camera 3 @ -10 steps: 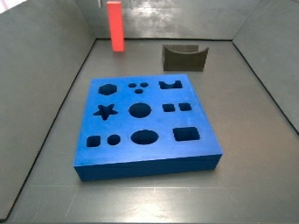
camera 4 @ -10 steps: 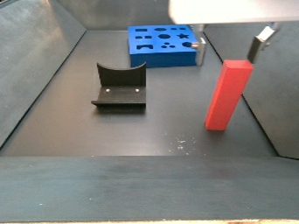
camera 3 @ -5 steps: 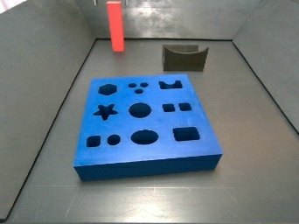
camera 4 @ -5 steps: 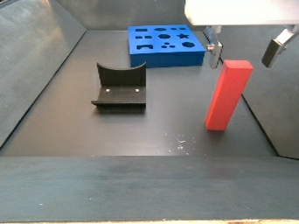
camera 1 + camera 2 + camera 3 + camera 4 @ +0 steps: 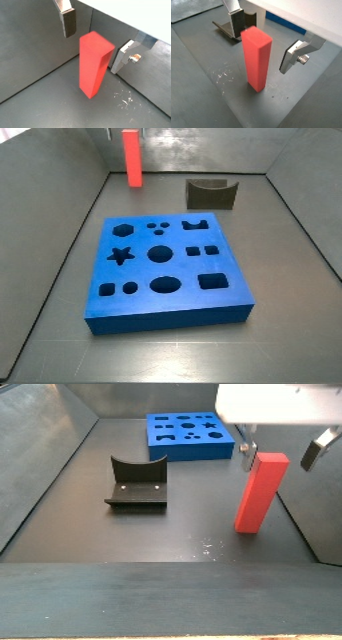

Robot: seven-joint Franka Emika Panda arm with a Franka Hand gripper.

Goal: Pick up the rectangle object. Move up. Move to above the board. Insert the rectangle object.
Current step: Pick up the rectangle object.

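Note:
The rectangle object (image 5: 261, 492) is a slim red block standing upright on the dark floor near a side wall; it also shows in a side view (image 5: 131, 158) and in both wrist views (image 5: 93, 65) (image 5: 256, 57). My gripper (image 5: 283, 449) hangs over it, open, with its two fingers (image 5: 69, 20) on either side of the block's top and gaps on both sides. In both wrist views the gripper (image 5: 97, 40) (image 5: 266, 40) holds nothing. The blue board (image 5: 167, 258) with shaped holes lies flat on the floor, well away from the block (image 5: 191, 434).
A dark olive U-notched block (image 5: 136, 484) sits on the floor away from the board and the red block, also seen in a side view (image 5: 210, 194) and a wrist view (image 5: 226, 27). Grey tray walls (image 5: 80, 223) enclose the floor. The red block stands close to a wall (image 5: 40, 55).
My gripper has come down and shifted sideways over the red block, so its fingers now straddle the block's top. The block, the board and the olive block have not moved.

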